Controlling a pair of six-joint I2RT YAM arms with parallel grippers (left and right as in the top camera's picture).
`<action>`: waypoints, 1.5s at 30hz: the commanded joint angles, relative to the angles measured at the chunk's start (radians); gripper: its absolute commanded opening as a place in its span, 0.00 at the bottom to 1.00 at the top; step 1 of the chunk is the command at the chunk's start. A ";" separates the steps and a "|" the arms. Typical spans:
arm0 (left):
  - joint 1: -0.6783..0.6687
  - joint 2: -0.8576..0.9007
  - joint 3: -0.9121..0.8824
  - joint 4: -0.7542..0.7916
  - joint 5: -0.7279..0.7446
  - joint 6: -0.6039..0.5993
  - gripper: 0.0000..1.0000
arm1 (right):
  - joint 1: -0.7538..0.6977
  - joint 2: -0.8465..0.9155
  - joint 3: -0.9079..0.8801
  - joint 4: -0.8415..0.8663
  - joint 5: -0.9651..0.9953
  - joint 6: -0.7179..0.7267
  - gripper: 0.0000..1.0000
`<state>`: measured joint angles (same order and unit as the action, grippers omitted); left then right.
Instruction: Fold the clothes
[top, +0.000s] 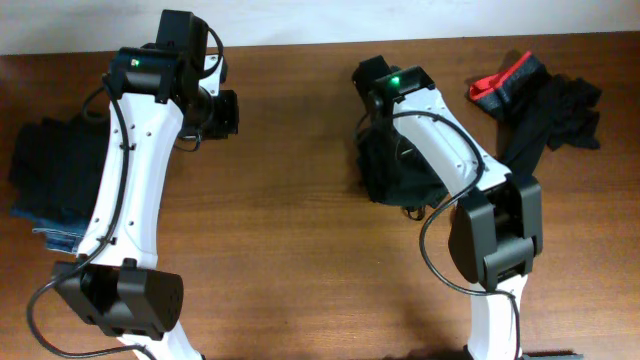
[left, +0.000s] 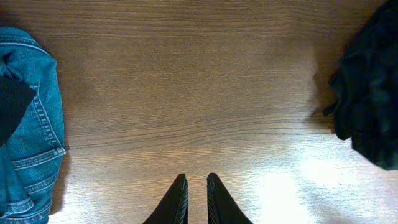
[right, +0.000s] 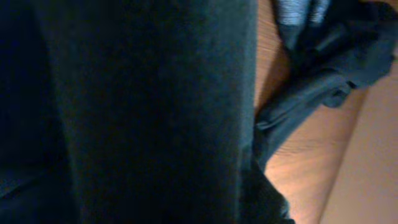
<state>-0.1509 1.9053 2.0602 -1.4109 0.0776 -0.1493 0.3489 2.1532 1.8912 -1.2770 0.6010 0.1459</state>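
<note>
A crumpled black garment (top: 398, 175) lies at the table's middle right. My right gripper (top: 378, 125) holds part of it raised above the table. In the right wrist view black fabric (right: 155, 112) fills the frame in a taut band and hides the fingers. More black clothes (top: 565, 115) and a red-edged piece (top: 500, 80) are heaped at the back right. A black piece (top: 45, 165) rests on blue denim jeans (top: 55, 235) at the left edge. My left gripper (left: 197, 199) is shut and empty above bare wood between the jeans (left: 34, 143) and the black garment (left: 370, 93).
The wooden table (top: 280, 250) runs to a pale wall at the back. Both arm bases stand at the front edge, with a cable (top: 430, 250) looping by the right arm.
</note>
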 joint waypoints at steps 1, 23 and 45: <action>0.006 -0.021 0.010 0.012 -0.007 0.009 0.12 | -0.009 -0.008 -0.008 -0.002 0.014 0.054 0.04; 0.006 -0.021 0.010 0.046 -0.006 0.009 0.16 | 0.090 -0.006 -0.426 0.308 -0.283 -0.065 0.27; 0.006 -0.021 0.010 0.072 -0.006 0.009 0.20 | 0.137 -0.139 -0.013 -0.020 -0.467 -0.087 0.48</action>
<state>-0.1509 1.9053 2.0602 -1.3464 0.0746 -0.1493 0.4656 2.0537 1.8397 -1.2800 0.1730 0.0566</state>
